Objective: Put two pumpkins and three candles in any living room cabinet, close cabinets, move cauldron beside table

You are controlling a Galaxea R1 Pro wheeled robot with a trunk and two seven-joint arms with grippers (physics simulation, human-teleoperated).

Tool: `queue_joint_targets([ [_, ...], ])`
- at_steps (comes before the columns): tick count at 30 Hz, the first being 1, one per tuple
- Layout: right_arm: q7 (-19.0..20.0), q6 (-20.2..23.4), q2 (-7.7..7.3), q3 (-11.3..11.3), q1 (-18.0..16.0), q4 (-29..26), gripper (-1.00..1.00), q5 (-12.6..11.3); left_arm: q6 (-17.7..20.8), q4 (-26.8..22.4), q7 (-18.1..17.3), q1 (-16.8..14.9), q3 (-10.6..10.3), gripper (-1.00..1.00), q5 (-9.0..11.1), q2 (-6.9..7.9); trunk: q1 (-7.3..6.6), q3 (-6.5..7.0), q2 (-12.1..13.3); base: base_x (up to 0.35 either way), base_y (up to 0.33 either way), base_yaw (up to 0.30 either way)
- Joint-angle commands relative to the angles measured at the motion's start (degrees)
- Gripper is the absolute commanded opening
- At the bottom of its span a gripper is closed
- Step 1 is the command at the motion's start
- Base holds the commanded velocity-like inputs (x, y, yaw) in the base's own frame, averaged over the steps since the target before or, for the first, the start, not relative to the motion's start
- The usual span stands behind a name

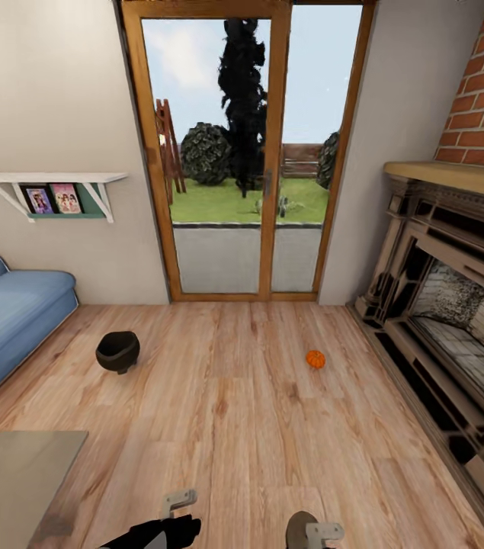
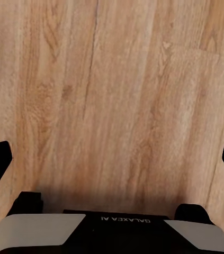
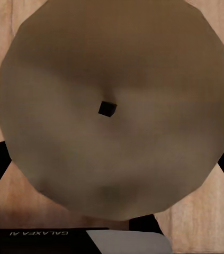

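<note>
Grey-brown candle (image 3: 117,111) is sitting pinched in the right gripper (image 3: 112,174), presumably for carrying to a cabinet, left gripper (image 2: 112,164) hanging spread and empty, while beyond the table (image 1: 13,473) corner cauldron (image 1: 117,351) and pumpkin (image 1: 315,359) are lying on open floor (image 1: 226,412).

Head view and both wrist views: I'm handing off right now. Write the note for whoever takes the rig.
Left gripper: open, empty, over bare floor.
Right gripper: shut on a candle, wick end facing the wrist camera.
Cauldron: on the floor near the sofa, not yet beside the table.
One pumpkin: on the floor toward the fireplace.
Done: one candle picked up.
Left: stow this candle, the pumpkin and the remaining items in a cabinet, close every cabinet, and move the cauldron next to the table.
</note>
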Motion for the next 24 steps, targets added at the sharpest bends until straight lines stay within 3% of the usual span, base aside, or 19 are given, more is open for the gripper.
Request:
queue_joint_targets([
  [1, -0.08, -0.25, 0.04, 0.56, -0.06, 0.10, -1.00, -0.48, 0.32, -0.10, 0.09, -0.01, 0.22, 1.00, 0.28, -0.01, -0.03, -0.07, -0.06, -0.316, 0.176, 0.000],
  [16, -0.08, -0.19, 0.05, 0.56, -0.06, 0.10, -1.00, -0.48, 0.32, -0.10, 0.11, 0.54, 0.20, 1.00, 0.28, -0.03, -0.03, -0.07, -0.06, -0.313, 0.144, 0.000],
  [24, -0.08, -0.17, 0.05, 0.56, -0.06, 0.10, -1.00, -0.48, 0.32, -0.10, 0.11, 0.77, 0.22, 1.00, 0.28, -0.43, -0.03, -0.07, -0.06, -0.321, 0.046, 0.000],
])
